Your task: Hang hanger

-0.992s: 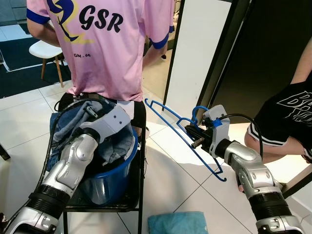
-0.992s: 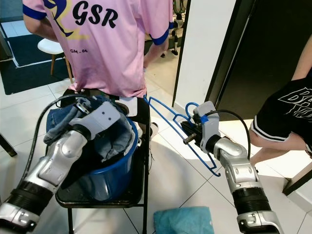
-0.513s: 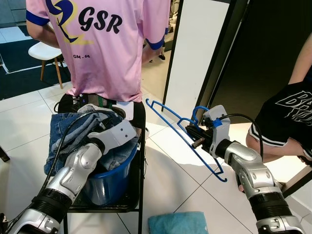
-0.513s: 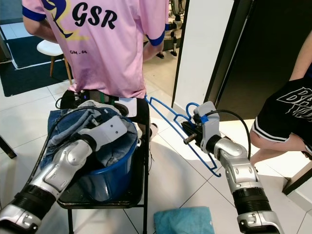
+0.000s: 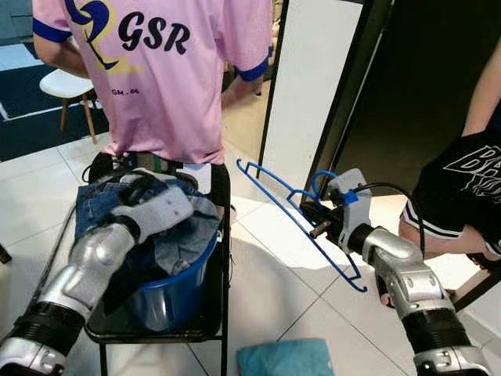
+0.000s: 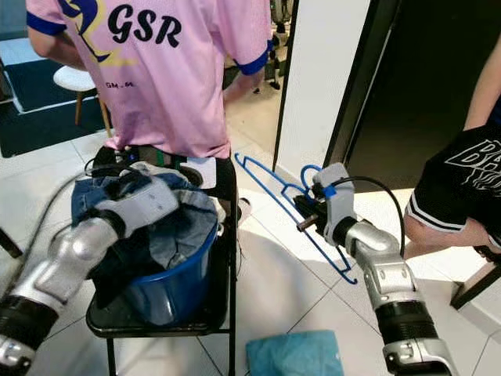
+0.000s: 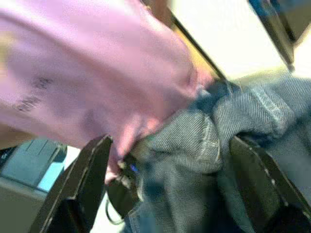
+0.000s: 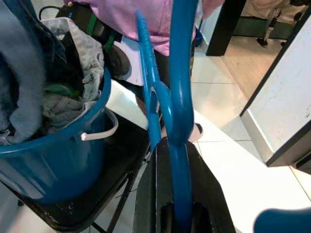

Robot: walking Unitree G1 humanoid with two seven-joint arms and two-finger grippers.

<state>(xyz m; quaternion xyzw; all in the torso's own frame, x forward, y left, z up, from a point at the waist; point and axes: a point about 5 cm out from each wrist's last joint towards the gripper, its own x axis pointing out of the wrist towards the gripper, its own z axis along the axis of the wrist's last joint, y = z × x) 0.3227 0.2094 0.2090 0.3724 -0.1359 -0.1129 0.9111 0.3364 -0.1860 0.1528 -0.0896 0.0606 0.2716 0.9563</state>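
Note:
A blue wire hanger [image 8: 181,73] is held out in the air to the right of the chair, with my right gripper [image 5: 317,220] shut on its neck below the hook. Its long bar slants from the chair's back corner down toward the floor. My left arm reaches across a blue bucket [image 5: 176,288] heaped with jeans [image 5: 100,207]. In the left wrist view my left gripper [image 7: 169,145] stands open, its fingers [image 7: 85,182] wide apart just over the denim and close to a pink shirt.
The bucket stands on a black folding chair [image 5: 213,309]. A person in a pink shirt [image 5: 172,78] stands right behind it. Another person in black [image 5: 462,184] crouches at the right. A white panel with a dark frame [image 5: 309,86] rises behind the hanger. A teal cloth [image 5: 286,359] lies on the tiles.
My left arm has swung leftward across the bucket, uncovering more of the jeans. My right gripper and the hanger have hardly moved. The camera has shifted slightly.

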